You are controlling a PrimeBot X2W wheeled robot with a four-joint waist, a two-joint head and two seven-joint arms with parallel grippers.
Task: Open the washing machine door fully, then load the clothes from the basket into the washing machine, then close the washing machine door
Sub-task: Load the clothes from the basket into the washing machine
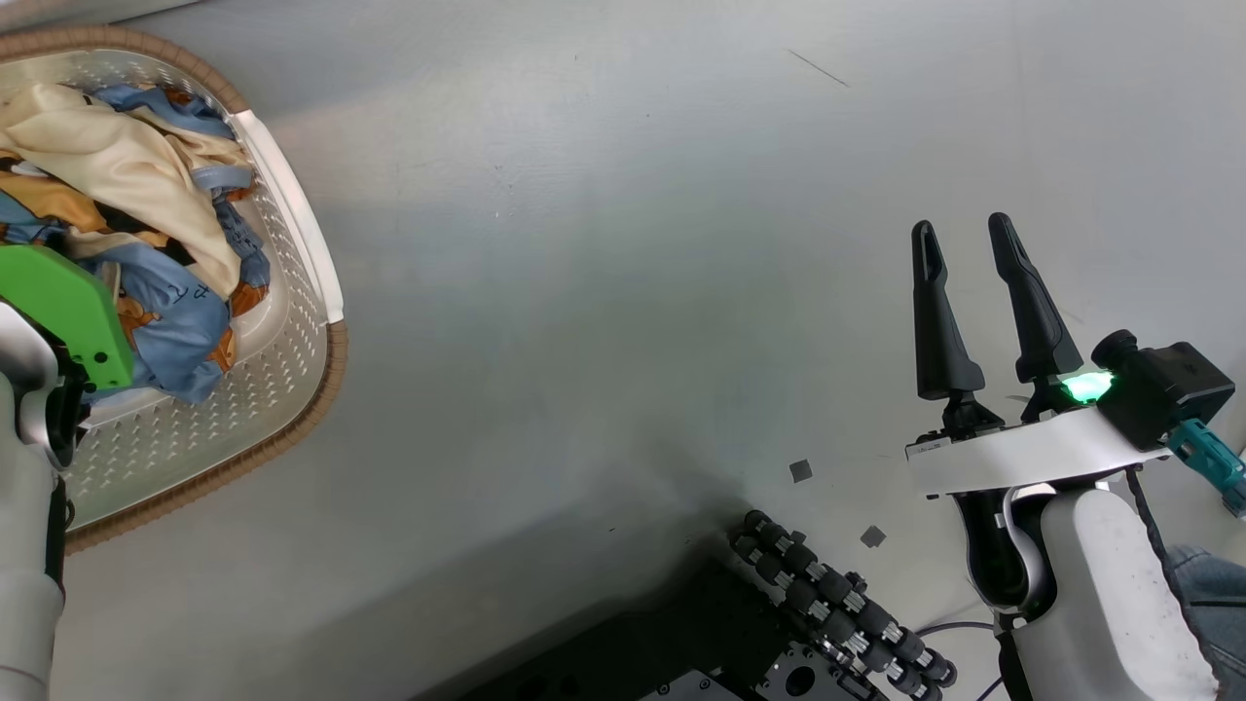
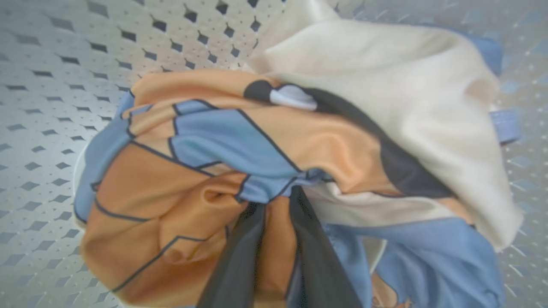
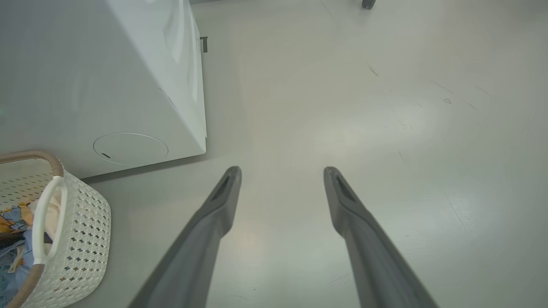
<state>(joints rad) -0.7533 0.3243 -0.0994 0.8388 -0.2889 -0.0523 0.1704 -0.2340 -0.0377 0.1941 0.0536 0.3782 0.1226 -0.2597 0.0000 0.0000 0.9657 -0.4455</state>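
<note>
**Left hand pinches the laundry in the basket; right hand idle and spread**

In your left wrist view, the left hand (image 2: 278, 205) has its two dark fingers drawn close together with a fold of orange cloth caught between them, so it is gripping the clothes (image 2: 257, 141). The perforated floor of the basket (image 2: 51, 107) runs along the left and top of that frame.

Your head view hides that grip. At the left edge a green plate (image 1: 63, 312) on the left wrist covers the fingers, with the clothes (image 1: 146, 195) heaped around it inside the basket (image 1: 292, 224).

The right hand (image 1: 962, 226) stands at the right of the head view, well apart from the basket. Its fingers are spread and hold nothing above the bare floor (image 1: 584, 292).

The right wrist view adds the washing machine (image 3: 128, 64) at upper left: a white corner with a round flap (image 3: 130, 148) low on it. The basket (image 3: 81, 239) sits just beside it at lower left, with the clothes (image 3: 13, 222) peeking over the rim. The right hand (image 3: 282, 171) gapes over open floor.

The robot's black base and its cable chain (image 1: 837, 604) fill the bottom centre of the head view, with small grey squares (image 1: 800, 470) on the floor nearby.
</note>
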